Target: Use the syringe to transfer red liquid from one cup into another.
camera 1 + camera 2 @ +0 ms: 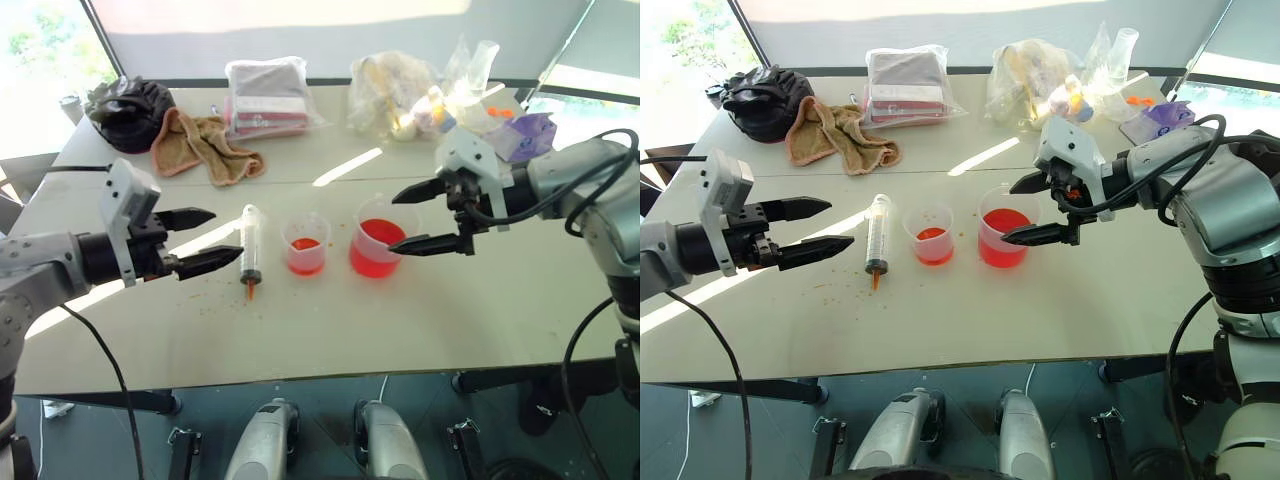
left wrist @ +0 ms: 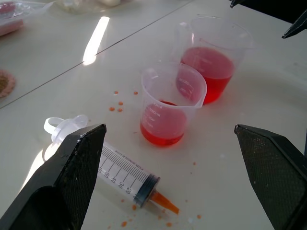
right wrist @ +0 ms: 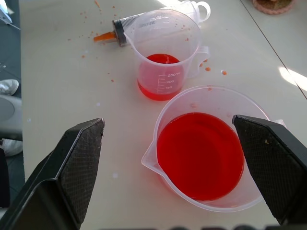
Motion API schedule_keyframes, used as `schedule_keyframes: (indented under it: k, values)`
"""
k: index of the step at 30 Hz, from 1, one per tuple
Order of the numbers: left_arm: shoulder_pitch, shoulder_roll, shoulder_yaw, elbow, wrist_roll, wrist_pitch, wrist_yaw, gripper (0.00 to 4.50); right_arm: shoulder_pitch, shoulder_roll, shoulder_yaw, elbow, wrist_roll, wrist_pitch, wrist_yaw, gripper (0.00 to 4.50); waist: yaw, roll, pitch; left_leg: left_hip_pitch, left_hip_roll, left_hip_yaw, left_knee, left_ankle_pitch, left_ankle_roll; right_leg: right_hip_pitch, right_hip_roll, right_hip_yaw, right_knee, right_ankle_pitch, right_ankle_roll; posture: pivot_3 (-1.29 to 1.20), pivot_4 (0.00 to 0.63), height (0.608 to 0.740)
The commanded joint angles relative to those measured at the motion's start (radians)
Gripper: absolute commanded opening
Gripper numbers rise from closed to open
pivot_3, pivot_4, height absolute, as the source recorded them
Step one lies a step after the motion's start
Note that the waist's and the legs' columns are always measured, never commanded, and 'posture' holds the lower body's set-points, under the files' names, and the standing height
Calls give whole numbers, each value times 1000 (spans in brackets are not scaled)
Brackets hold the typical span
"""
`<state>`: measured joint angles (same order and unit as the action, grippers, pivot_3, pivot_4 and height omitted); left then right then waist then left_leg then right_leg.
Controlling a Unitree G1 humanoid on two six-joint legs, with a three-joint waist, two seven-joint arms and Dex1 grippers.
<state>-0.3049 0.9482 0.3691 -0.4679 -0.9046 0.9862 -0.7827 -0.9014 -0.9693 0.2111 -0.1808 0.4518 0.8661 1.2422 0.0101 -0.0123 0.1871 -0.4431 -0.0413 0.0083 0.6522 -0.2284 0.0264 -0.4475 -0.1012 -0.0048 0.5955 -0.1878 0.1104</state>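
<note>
1. The syringe (image 1: 250,246) lies flat on the bench (image 1: 400,320), at nine o'clock of the small cup (image 1: 306,245).
2. The spouted beaker (image 1: 379,238) of red liquid (image 1: 376,250) stands at the small cup's three o'clock.
3. Left gripper (image 1: 203,240) and right gripper (image 1: 425,216) hover, fingers spread, empty.

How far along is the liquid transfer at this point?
Possibly done: the small cup already holds red liquid, and drips dot the table. In hand: nothing; the syringe lies flat, and the left gripper and right gripper hover open. Left: the beaker still holds more liquid.
</note>
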Motion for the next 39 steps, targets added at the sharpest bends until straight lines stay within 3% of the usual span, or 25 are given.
schedule_keyframes:
  k: [1, 27, 33, 39]
  values:
    - [-4, -5, 20, -20, -22, -28, -7, 4466, -26, -9, -37, -2, -8, -17, 0, 4500, 0, 0, 0, 0, 0, 0, 0, 0, 0, 0, 0, 0, 0, 0, 0, 0, 150, 740]
    - [-9, 5, 25, -17, -44, -31, 11, 4466, -24, 8, -42, 6, -16, -30, -9, 4500, 0, 0, 0, 0, 0, 0, 1, 0, 0, 1, 3, 0, 1, 0, 0, 0, 150, 740]
    - [-97, 13, -70, -4, 25, 52, 159, 4466, -17, 9, -42, -6, -12, -26, -15, 4500, 2, 0, 0, 1, 0, 0, 2, 0, 0, 1, 3, 0, 1, 0, 0, 0, 150, 740]
    - [-378, -145, -139, 115, 36, 325, 452, 4466, -33, 11, -39, -1, -15, -26, -16, 4500, 2, -1, 0, 1, 0, -2, 9, 0, 1, 5, 4, -1, 3, 2, 4, 0, 150, 740]
